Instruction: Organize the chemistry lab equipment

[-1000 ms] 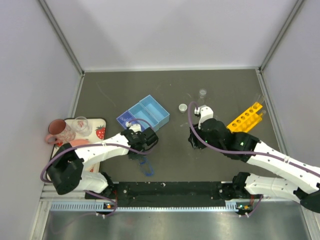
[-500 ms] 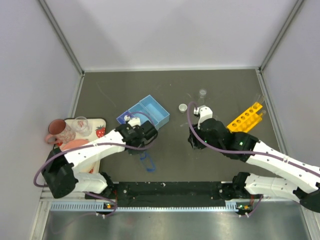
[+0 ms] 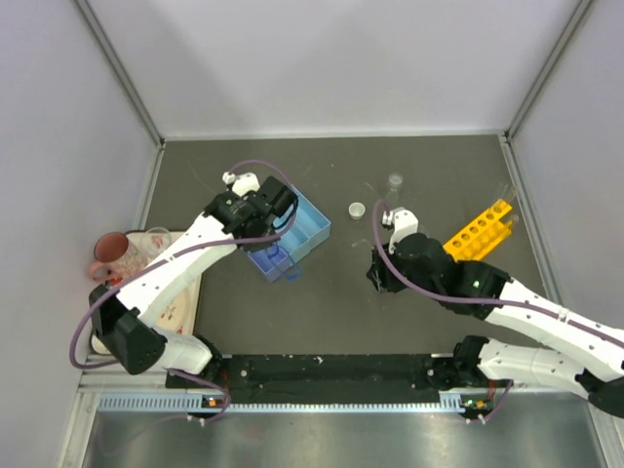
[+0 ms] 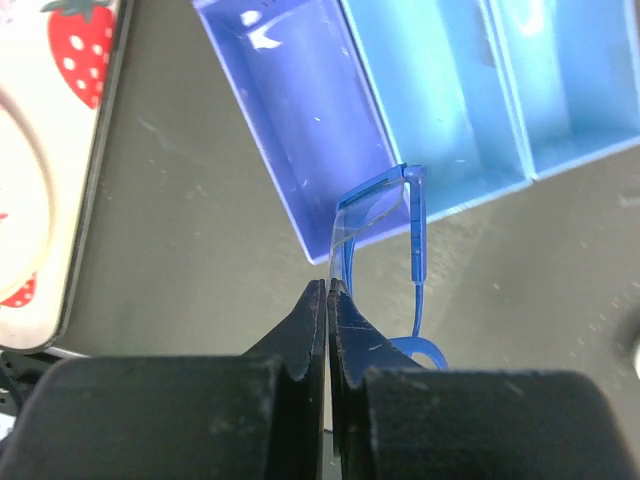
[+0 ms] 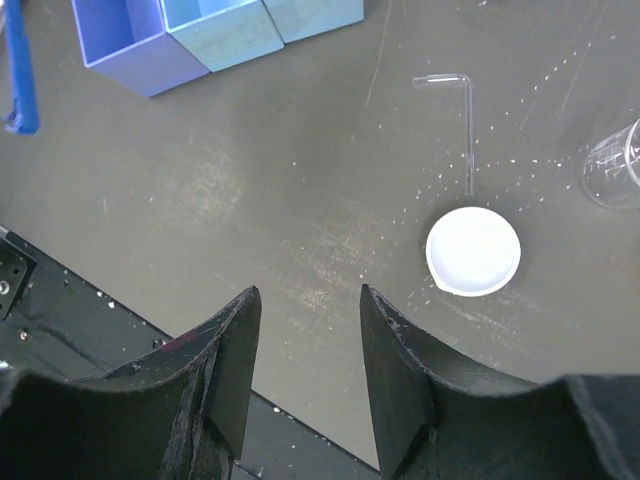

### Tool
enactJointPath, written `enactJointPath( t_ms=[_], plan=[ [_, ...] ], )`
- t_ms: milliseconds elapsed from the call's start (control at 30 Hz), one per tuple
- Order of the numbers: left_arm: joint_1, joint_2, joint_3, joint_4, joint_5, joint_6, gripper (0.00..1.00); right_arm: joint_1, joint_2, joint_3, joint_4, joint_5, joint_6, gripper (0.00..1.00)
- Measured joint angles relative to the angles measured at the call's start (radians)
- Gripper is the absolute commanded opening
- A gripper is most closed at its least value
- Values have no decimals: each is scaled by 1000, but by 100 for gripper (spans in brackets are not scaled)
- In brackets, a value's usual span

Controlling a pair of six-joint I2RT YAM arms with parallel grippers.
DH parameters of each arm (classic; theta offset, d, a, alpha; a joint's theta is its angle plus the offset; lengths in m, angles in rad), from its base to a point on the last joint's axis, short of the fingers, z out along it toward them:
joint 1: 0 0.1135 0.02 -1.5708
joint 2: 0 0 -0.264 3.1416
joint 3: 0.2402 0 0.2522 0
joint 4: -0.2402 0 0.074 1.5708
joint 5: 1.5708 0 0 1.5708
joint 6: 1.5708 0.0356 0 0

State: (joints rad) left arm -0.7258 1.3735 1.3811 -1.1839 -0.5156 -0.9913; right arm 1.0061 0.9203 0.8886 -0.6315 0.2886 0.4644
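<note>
Dark grey table, white walls; left gripper clenched on the goggles, pinching the clear lens at its lower edge; goggles hang above the near end of the tray, at the corner where the dark-blue compartment meets the middle one; in the left wrist view the blue brow bar slants up to the right and one temple arm drops straight down from its right end to a curled tip over bare table; tray long axis runs diagonally, near-left to far-right in the top view, dark-blue compartment on the left end, two lighter ones beside it, all three bare inside as far as shown; right gripper spread, nothing between its fingers, high over bare table right of the tray; dish just ahead of it, mouth up; bent tube lies flat, long leg pointing at the dish and about touching its rim, short leg turned left at the far end; beaker upright, near the dish, apart; rack at the right, long axis diagonal, near-left to far-right, holes up; mug and cup at the left edge by the strawberry-print plate.
</note>
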Motion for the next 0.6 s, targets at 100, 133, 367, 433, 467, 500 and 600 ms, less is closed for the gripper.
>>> enactJointPath(
  t_ms=[100,133,367,433,467,500,600],
  plan=[
    [66,39,0,-2,-1,42,0,0,-24,-1,1,-3,1,44],
    [84,48,0,-1,-2,57,0,0,-31,-1,1,-3,2,44],
    [182,68,-2,32,6,159,0,0,-48,-12,3,-7,2,44],
    [203,80,-5,53,11,183,0,0,-48,-20,2,-10,3,43],
    [215,90,-7,64,14,193,0,0,-48,-24,3,-11,4,43],
    [224,98,-11,72,18,203,0,0,-48,-27,0,-11,5,43],
    [256,135,-25,107,32,233,0,0,-51,-35,0,-17,9,43]
  ],
)
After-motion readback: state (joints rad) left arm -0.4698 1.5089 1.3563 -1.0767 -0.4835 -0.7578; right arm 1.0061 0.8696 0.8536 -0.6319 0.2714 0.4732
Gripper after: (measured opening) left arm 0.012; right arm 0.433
